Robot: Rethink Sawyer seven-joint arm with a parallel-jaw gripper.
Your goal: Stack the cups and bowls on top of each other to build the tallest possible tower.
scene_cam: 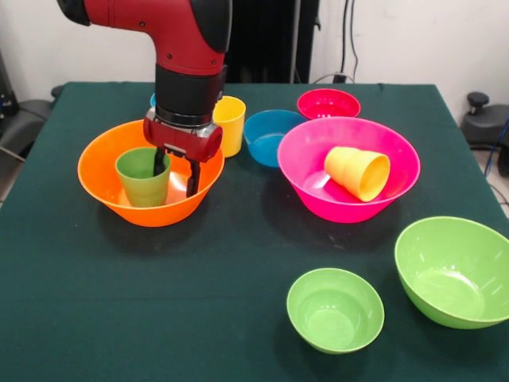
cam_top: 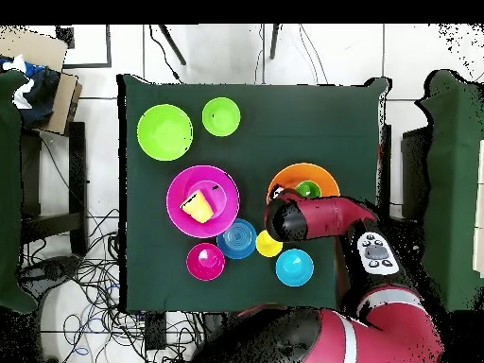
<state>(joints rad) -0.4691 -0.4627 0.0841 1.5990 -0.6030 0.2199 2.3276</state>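
The green cup (scene_cam: 141,177) (cam_top: 307,189) stands upright inside the large orange bowl (scene_cam: 94,171) (cam_top: 324,174) at the left. My gripper (scene_cam: 176,173) is open and lowered into that bowl. One finger (scene_cam: 159,163) is at the cup's right rim and the other is outside it, over the bowl. A yellow cup (scene_cam: 231,123) (cam_top: 268,246) stands upright just behind the gripper. An orange-yellow cup (scene_cam: 358,171) (cam_top: 197,205) lies on its side in the large hot pink bowl (scene_cam: 334,205) (cam_top: 222,184). In the overhead view the arm (cam_top: 288,219) hides the gripper.
A darker blue bowl (scene_cam: 270,135) (cam_top: 236,238) and a red-pink bowl (scene_cam: 328,103) (cam_top: 205,262) sit at the back. A light blue bowl (cam_top: 294,267) peeks out behind the arm. A small lime green bowl (scene_cam: 334,309) (cam_top: 221,116) and a large one (scene_cam: 453,270) (cam_top: 164,132) sit front right.
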